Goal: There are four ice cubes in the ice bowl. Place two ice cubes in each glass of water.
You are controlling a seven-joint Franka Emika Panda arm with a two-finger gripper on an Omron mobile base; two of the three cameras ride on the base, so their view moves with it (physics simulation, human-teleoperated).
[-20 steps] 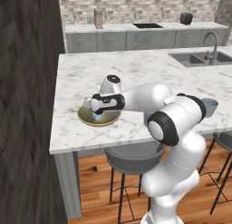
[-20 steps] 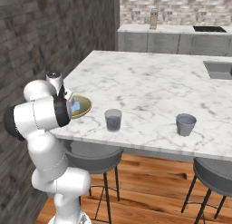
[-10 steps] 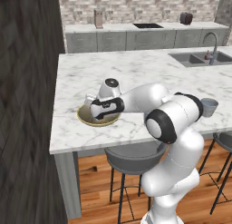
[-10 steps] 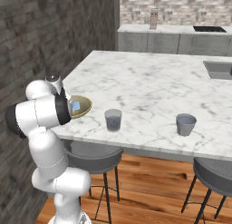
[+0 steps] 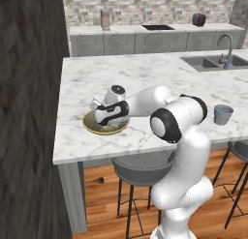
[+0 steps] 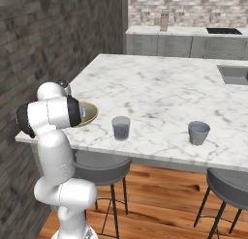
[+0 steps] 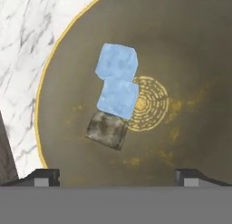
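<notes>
While the white arm has sunk a little lower over the last second, we enter the scene as follows.

Item, claw (image 7: pixel 116 177): two dark tips spread wide apart, gripping nothing, poised just above the inside of the bowl. It sits closer to the bowl than it did a second ago, and the spread of its tips is unchanged.

Item, wide shallow olive-gold ice bowl with a yellowish rim (image 7: pixel 41 89): it stands on the white marble bench (image 5: pixel 145 73) near the front left corner, directly under the hand, in the same place as before.

Item, two pale light-blue translucent ice cubes: the farther cube (image 7: pixel 118 60) and the nearer cube (image 7: pixel 118 99) touch edge to edge beside the bowl's centre rings. A darker, greyish block (image 7: pixel 107 129) lies against the nearer cube. We judge it may be a third cube, but we cannot tell.

Item, two small grey-blue translucent tumblers of water: the near tumbler (image 6: pixel 121 128) stands just beside the bowl and the far tumbler (image 6: pixel 198 133) well apart along the bench front. We cannot tell whether either holds ice.

Assessment: we read the descent as an approach to a pick, with no cube yet lifted. The cubes touch each other, so closing on one alone will need care.
</notes>
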